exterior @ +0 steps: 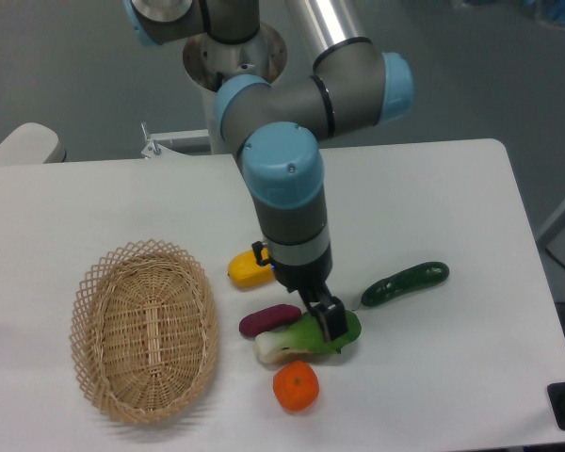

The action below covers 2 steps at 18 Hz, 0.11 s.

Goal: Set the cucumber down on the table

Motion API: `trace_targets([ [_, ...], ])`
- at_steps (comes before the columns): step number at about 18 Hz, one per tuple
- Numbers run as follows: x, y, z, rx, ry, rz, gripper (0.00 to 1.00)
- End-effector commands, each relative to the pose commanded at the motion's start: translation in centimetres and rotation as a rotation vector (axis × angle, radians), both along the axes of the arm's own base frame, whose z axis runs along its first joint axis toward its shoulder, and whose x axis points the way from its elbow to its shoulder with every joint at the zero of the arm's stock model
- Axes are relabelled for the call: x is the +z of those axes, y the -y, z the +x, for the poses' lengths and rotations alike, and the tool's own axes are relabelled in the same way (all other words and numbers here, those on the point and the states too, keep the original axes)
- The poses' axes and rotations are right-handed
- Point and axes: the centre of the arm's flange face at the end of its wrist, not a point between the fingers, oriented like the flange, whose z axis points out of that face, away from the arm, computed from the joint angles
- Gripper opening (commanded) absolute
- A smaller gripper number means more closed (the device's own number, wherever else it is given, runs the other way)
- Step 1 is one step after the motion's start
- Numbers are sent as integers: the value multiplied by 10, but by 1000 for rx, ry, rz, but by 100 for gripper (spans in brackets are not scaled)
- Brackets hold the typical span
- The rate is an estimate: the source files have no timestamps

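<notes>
Camera view: the cucumber (406,283) is seen lying free on the bench (471,188), right of the bok choy (306,336), so placement appears done, while the claw (331,323) hangs over that bok choy.

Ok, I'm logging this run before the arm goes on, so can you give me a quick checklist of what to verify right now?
1. Cucumber lies flat on the table: ok.
2. Cucumber is free of the claw, which is off to its left: ok.
3. Cucumber is clear of the basket and touches no other vegetable: ok.
4. Claw is clear of other items: not ok, it sits right over the bok choy.
5. Claw open and empty: cannot tell, the view is too small.
6. Orange and purple vegetable lie upright and undisturbed: ok.
</notes>
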Motion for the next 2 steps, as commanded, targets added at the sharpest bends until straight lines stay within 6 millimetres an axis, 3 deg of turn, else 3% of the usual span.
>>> trace_targets([
  [2,1,-2,4,-7,1,1,100],
])
